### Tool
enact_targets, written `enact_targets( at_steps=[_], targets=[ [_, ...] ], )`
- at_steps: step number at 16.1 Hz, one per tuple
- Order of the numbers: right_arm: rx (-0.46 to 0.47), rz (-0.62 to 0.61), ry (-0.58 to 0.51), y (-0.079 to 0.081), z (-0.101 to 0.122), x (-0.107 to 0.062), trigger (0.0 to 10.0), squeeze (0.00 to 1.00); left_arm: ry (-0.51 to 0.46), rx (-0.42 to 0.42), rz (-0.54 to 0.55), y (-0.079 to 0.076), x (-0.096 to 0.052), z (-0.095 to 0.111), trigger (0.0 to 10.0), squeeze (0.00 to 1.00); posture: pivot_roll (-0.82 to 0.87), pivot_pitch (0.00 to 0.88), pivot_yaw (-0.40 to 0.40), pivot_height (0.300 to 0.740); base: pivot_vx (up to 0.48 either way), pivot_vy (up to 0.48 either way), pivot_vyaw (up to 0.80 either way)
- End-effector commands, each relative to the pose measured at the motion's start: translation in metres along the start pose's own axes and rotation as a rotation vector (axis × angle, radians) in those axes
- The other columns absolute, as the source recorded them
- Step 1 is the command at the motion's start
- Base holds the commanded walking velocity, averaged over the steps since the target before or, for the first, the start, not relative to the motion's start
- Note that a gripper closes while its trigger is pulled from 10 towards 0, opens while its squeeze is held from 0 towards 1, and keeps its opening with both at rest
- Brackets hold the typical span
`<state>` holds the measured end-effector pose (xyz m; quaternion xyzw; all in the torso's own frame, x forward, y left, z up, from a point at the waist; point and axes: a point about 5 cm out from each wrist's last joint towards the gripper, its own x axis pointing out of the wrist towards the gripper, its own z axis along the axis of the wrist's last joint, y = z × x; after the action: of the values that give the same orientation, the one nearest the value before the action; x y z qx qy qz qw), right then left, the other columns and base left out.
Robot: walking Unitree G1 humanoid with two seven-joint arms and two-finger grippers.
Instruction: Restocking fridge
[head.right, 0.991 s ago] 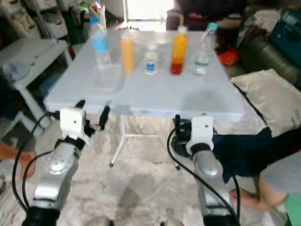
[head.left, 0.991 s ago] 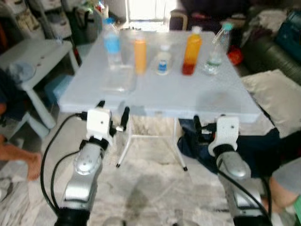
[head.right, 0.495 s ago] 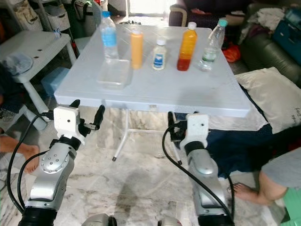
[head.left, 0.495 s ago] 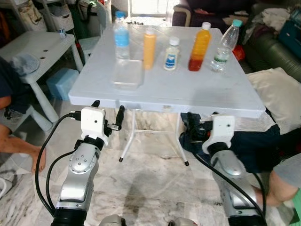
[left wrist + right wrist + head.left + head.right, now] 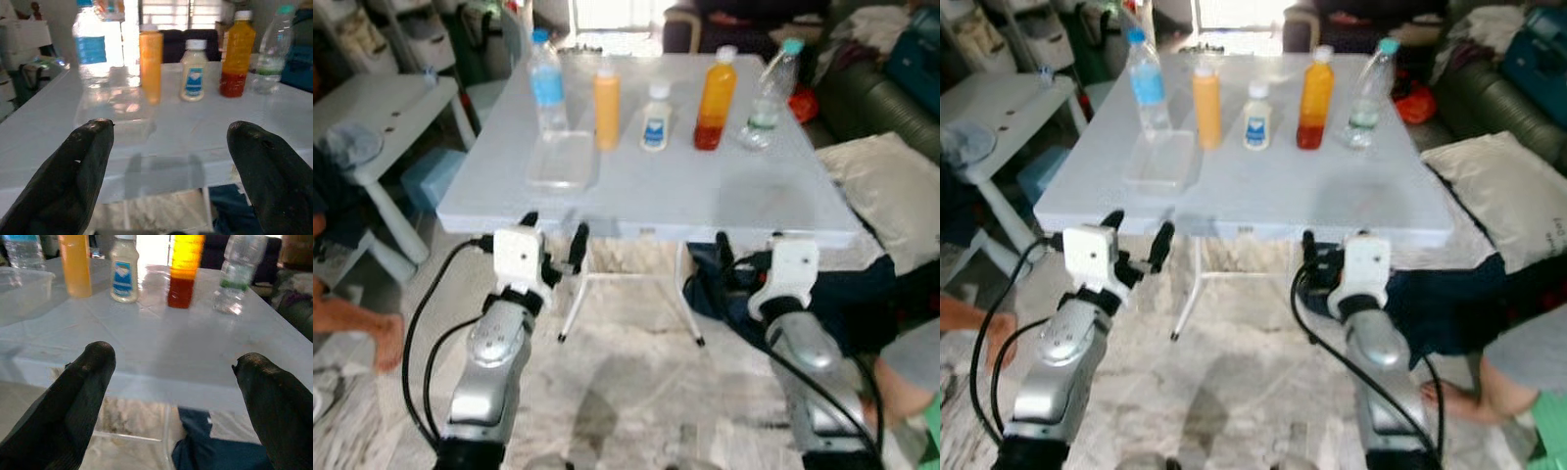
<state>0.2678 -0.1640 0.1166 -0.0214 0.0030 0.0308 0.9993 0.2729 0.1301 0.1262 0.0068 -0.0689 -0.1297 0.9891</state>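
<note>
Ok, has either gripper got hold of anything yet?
No. The left gripper and right gripper are both open and empty, short of the table edge.

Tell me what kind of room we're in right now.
Probably a lived-in living room, not a kitchen. A white folding table holds a row of drink bottles and a clear container, a dark sofa with a cushion stands to the right, and the floor is marble-patterned.

arms: two, silver metal, rounded jointed segments | wrists: white boxy housings | left gripper [image 5: 551,249]: two long black fingers [image 5: 83,166], matte, rounded tips | right gripper [image 5: 1337,257]: same black fingers [image 5: 78,396] | cables: black, looped beside each forearm
</note>
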Motion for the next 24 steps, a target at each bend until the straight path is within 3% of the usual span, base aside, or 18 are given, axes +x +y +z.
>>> enact_targets(
  at_steps=[1,7,12,17,24],
  targets=[
    [0.001,0.025,-0.036,0.006,0.008,0.002,10.0,0.0,-0.007,0.005,0.007,0.005,0.001,0.003,10.0,0.0,0.0,0.017,-0.012,0.74,0.379,0.296,0.0],
    [0.005,0.025,-0.04,0.006,0.009,0.002,10.0,0.0,-0.023,-0.021,-0.002,0.003,0.003,0.007,10.0,0.0,0.0,0.015,-0.011,0.74,0.423,0.096,0.0],
    [-0.007,0.038,-0.046,0.009,0.01,0.001,10.0,0.0,-0.06,-0.089,0.04,0.009,0.003,0.013,10.0,0.0,0.0,0.016,-0.012,0.74,0.0,0.0,0.0],
    [-0.011,0.045,-0.046,0.01,0.01,0.0,10.0,0.0,-0.04,-0.099,0.057,0.013,0.004,0.012,10.0,0.0,0.0,0.019,-0.011,0.74,0.0,0.0,0.0],
    [-0.012,0.044,-0.04,0.009,0.009,0.0,10.0,0.0,-0.04,-0.082,0.011,0.006,0.003,0.011,10.0,0.0,0.0,0.018,-0.011,0.74,0.132,0.385,0.0]
  ],
)
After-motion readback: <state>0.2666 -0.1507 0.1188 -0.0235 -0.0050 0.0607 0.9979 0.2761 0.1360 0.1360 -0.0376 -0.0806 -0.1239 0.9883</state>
